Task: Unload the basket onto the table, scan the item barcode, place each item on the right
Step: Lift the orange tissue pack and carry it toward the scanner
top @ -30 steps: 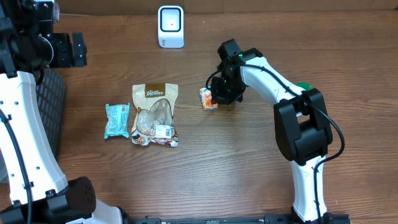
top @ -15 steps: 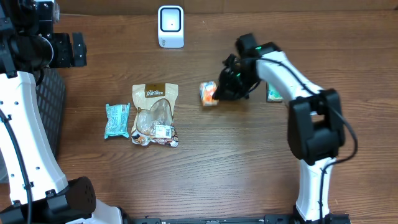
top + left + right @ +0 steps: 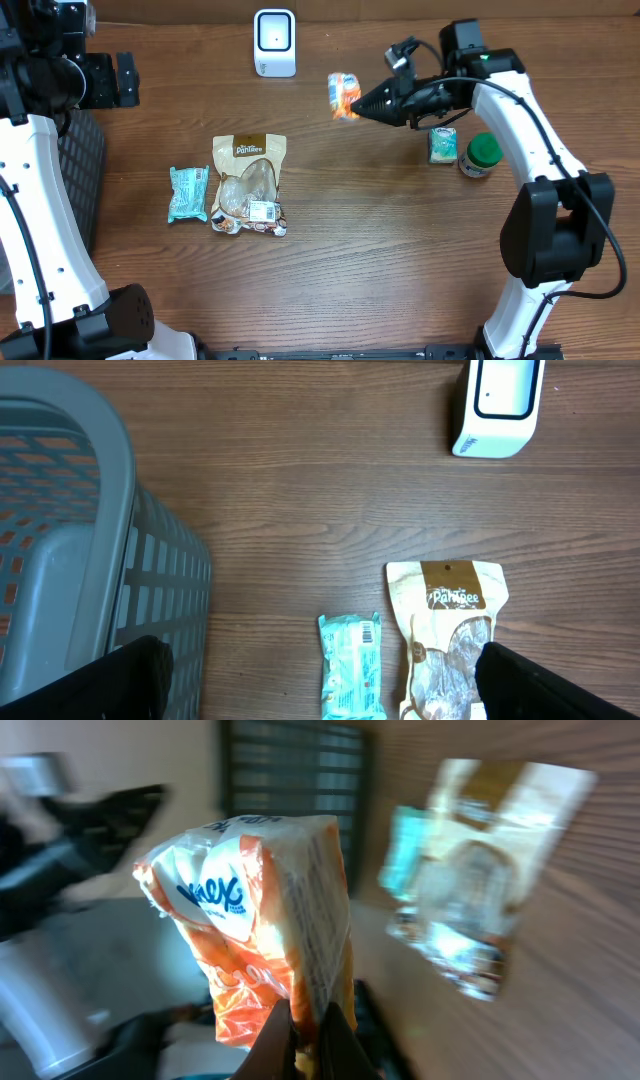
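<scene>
**While the Orange Packet Is Gripped to the Right of the Scanner**

As the overhead view shows, the right gripper (image 3: 362, 103) is clenched on the orange packet (image 3: 344, 96), with the arm reaching leftward across the far half of the tabletop (image 3: 380, 250). The packet sits at the gripper tip, to the right of the white scanner (image 3: 274, 42) and apart from it. It appears raised off the wood. In the right wrist view the two fingertips (image 3: 275, 1040) pinch the lower edge of the orange packet (image 3: 265, 930), whose blue lettering on a white panel faces the camera; the background there is blurred.

The left gripper (image 3: 112, 80) is released, its jaws spread wide and holding nothing, at the far left edge above the grey basket (image 3: 90, 550).

Other items on the tabletop:

- A tan snack bag (image 3: 249, 185) lies flat left of centre, lengthwise toward the scanner.
- A teal packet (image 3: 187, 193) lies just beside the snack bag on its left.
- A small green packet (image 3: 443, 145) lies just in front of the right forearm.
- A green-lidded jar (image 3: 482, 153) stands just right of the small green packet.
</scene>
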Motion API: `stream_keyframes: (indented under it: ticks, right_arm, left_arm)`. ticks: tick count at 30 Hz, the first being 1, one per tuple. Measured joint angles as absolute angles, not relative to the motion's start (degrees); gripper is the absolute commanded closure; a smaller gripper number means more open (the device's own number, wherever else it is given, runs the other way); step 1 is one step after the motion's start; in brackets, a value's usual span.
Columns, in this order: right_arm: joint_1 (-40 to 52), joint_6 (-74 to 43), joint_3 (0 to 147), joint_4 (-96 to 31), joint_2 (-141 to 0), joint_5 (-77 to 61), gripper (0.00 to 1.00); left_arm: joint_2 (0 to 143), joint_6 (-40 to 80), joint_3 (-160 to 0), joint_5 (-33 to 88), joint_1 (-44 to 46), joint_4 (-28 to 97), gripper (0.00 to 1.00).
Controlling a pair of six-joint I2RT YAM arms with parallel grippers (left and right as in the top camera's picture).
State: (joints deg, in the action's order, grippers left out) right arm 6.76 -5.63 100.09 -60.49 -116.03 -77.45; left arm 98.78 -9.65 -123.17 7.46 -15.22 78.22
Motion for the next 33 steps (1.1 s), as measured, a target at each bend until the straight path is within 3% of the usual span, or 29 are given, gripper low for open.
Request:
stream_keyframes:
  ticks: [10,33]
  right_arm:
    - [5.39,-5.56,100.09,-61.82,-114.61,-87.29,0.96]
    - [5.26,-7.53,100.09,-63.9,-107.02,-88.01,0.96]
  left_arm:
    - [98.78,-9.65,-123.17,7.46,-15.22,78.24,0.0]
    - [98.78,-9.65,-123.17,7.46,-15.22,78.22,0.01]
